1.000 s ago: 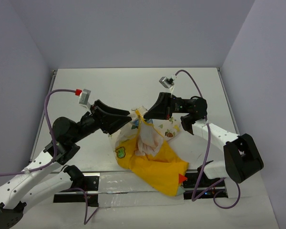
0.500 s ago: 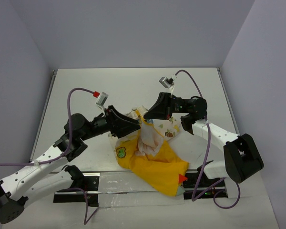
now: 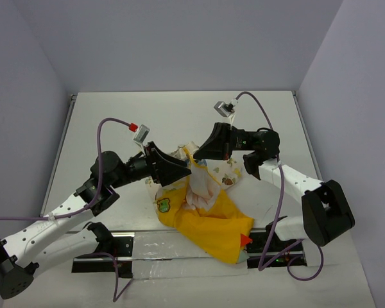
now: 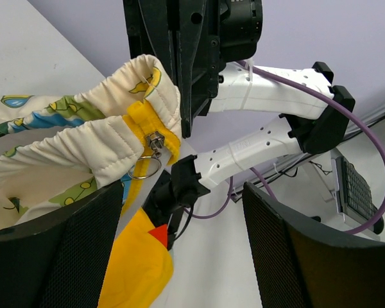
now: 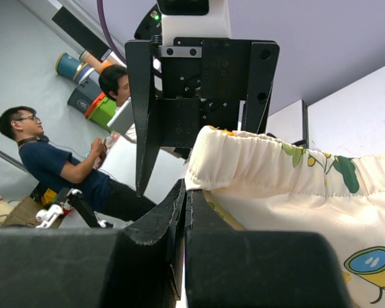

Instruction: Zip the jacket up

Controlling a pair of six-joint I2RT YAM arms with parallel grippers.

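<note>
The jacket (image 3: 208, 218) lies bunched mid-table, yellow cloth in front and cream cartoon-print cloth (image 3: 202, 183) behind. My right gripper (image 3: 194, 154) is shut on the cream hem's upper corner and holds it lifted; in its own view the jaws (image 5: 185, 192) meet at the hem's corner (image 5: 276, 167). My left gripper (image 3: 181, 170) faces that hem from the left, open and empty. In the left wrist view the metal zipper slider (image 4: 155, 142) with its ring pull (image 4: 144, 168) hangs on the yellow tape, above and beyond the open left gripper (image 4: 179, 250).
White table (image 3: 147, 122) with walls on three sides. A metal strip (image 3: 154, 244) runs along the near edge between the arm bases. Purple cables (image 3: 112, 125) loop over both arms. People (image 5: 51, 160) show in the distance in the right wrist view.
My left arm has swung right toward the held hem and its jaws have opened wider. The right gripper and jacket have stayed put.
</note>
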